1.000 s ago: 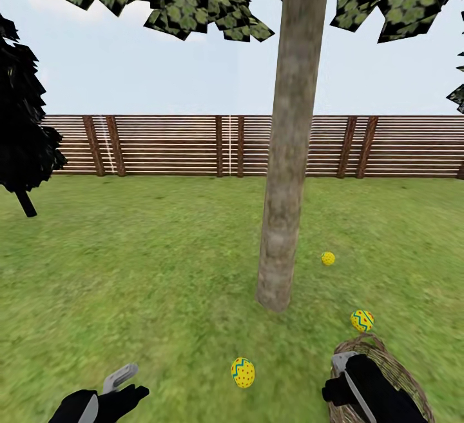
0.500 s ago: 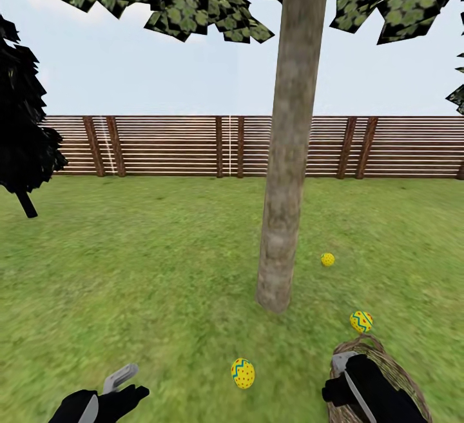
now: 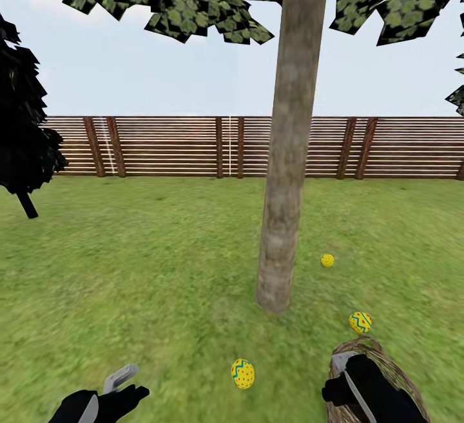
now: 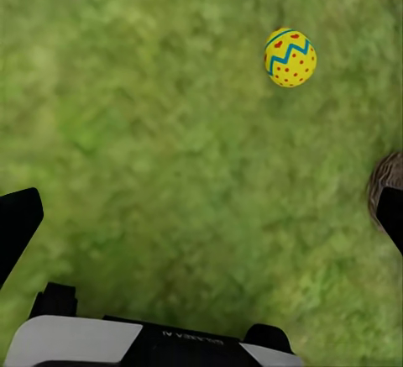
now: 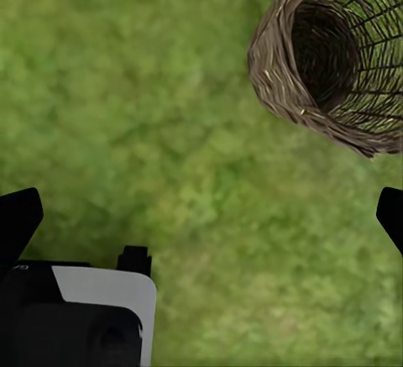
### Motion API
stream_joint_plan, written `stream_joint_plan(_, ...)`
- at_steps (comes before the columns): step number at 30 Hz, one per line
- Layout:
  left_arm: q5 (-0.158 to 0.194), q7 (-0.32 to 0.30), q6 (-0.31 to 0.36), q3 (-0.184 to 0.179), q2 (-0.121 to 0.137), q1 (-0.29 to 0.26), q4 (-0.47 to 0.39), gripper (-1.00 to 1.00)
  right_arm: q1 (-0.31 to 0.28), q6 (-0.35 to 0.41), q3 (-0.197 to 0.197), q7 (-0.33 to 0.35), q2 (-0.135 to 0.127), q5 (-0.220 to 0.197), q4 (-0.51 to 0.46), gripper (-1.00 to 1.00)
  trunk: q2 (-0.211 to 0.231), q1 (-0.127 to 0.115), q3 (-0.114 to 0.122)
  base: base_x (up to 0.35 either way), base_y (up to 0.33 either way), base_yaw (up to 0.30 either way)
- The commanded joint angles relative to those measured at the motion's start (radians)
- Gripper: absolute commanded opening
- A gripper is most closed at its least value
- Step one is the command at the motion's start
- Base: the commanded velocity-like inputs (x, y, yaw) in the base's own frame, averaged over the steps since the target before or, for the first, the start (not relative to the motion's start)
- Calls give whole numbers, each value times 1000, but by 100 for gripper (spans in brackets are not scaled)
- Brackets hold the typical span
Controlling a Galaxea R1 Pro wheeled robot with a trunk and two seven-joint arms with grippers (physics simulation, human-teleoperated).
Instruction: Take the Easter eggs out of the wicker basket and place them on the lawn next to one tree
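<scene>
Your wicker basket (image 5: 336, 56) looks empty, all three Easter eggs (image 3: 243, 373) at the tree (image 3: 283, 204)'s 6-to-3 o'clock, both fingers open.

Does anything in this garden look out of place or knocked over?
No: the wicker basket stands upright on the grass, its mouth open and empty, and three painted eggs lie scattered around the tree trunk.

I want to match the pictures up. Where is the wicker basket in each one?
Head view: wicker basket at the bottom right, partly behind the right arm.
Left wrist view: a brown bit at the right edge.
Right wrist view: upper right, looking empty.
Shared landmark: the lawn.
</scene>
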Motion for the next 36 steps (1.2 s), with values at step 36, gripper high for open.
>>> stream_joint_plan(36, 2, -5, 6, 5, -2, -1, 16, 100, -1, 4, 5, 8, 4, 11, 0, 100, 251, -138, 111, 0, 0, 0)
